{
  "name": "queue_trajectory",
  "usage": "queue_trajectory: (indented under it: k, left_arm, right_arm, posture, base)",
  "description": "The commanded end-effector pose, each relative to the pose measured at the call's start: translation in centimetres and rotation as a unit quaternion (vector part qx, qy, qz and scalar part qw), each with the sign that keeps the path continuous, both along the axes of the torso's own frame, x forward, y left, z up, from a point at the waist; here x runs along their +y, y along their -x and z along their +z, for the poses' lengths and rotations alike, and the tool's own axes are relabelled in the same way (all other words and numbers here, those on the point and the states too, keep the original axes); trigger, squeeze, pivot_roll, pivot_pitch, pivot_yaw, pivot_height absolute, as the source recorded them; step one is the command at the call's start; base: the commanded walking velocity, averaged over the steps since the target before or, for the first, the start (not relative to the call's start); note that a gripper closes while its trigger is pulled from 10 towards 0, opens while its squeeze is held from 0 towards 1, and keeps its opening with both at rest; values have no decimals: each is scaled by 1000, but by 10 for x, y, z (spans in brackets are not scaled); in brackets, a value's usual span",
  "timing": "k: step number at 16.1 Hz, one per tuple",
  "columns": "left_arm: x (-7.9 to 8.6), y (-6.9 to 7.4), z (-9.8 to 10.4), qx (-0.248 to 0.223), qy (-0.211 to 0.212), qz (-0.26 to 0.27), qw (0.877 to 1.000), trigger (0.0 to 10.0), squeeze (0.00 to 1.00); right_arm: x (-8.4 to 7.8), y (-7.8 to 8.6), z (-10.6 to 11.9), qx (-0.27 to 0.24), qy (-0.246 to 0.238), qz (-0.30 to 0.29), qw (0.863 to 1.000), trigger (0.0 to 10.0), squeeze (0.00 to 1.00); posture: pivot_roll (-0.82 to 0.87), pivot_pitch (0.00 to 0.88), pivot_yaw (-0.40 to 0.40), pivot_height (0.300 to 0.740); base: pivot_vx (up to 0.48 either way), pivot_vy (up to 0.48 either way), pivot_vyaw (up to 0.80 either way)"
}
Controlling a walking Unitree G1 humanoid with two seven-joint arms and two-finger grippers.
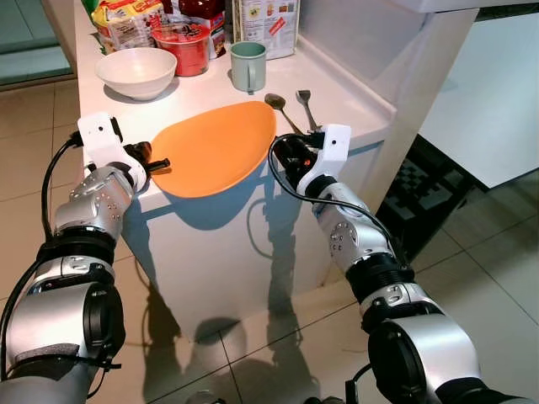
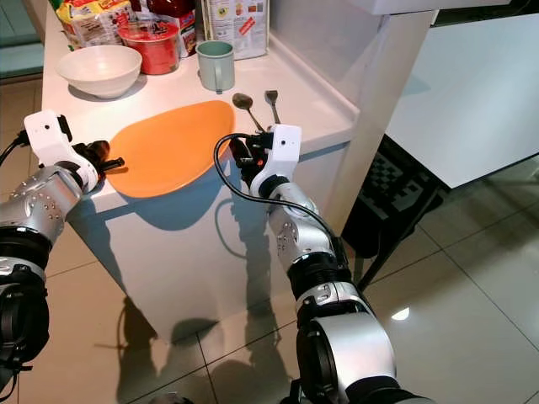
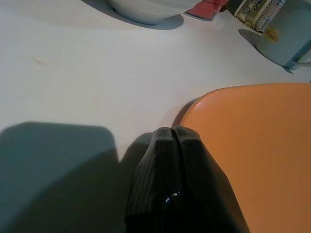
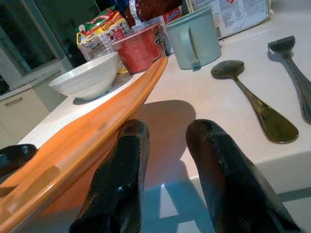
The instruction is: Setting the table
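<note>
From the left eye view, a smooth orange oval plate (image 1: pixel 215 148) is being held over the near edge of the glossy white table (image 1: pixel 354 97), overhanging it slightly. The left end effector (image 1: pixel 158 164) is touching the plate's left rim with its fingers clenched together, grasping it. The right end effector (image 1: pixel 282 156) is sitting just beside the plate's right rim.

Farther back, a white bowl (image 1: pixel 136 71), a red tub (image 1: pixel 182 46) and a pale green mug (image 1: pixel 248 65) are standing. A metal spoon (image 1: pixel 281 108) and fork (image 1: pixel 306 106) are lying right of the plate. Beige floor tiles (image 1: pixel 472 252) are spreading around the table.

In the right wrist view, the right end effector's black fingers (image 4: pixel 116 184) are spread apart, released, beside the plate's rim.
</note>
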State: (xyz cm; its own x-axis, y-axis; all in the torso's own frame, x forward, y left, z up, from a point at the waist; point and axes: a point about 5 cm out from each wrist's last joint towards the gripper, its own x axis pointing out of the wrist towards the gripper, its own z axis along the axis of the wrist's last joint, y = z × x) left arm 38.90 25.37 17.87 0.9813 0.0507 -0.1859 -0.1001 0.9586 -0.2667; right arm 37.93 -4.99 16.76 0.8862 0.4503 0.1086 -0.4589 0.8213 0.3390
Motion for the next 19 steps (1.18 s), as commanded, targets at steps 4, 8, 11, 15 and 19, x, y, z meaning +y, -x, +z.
queue_trajectory:
  k: [4,8,11,15,19]
  left_arm:
    - [0,5,-20,49,-6,-5,999,0,0]
    - [3,6,-25,56,-13,0,998,0,0]
    - [5,7,-25,58,-15,3,998,0,0]
    - [6,7,-26,61,-17,4,998,0,0]
    - [4,5,-25,60,-18,2,998,0,0]
  right_arm:
    - [-5,5,-11,24,9,14,1000,10000,0]
    - [-30,15,-17,3,97,57,994,10000,0]
    - [-54,27,-8,-16,119,84,989,10000,0]
    - [-74,47,20,-48,133,136,981,10000,0]
    - [-75,35,38,12,-71,66,995,10000,0]
  posture:
    - [174,50,11,740]
    - [154,54,14,740]
    - [135,57,18,740]
    - [114,59,23,740]
    - [107,55,28,740]
  base:
    - [0,0,0]
    - [0,0,0]
    - [0,0,0]
    - [0,0,0]
    - [0,0,0]
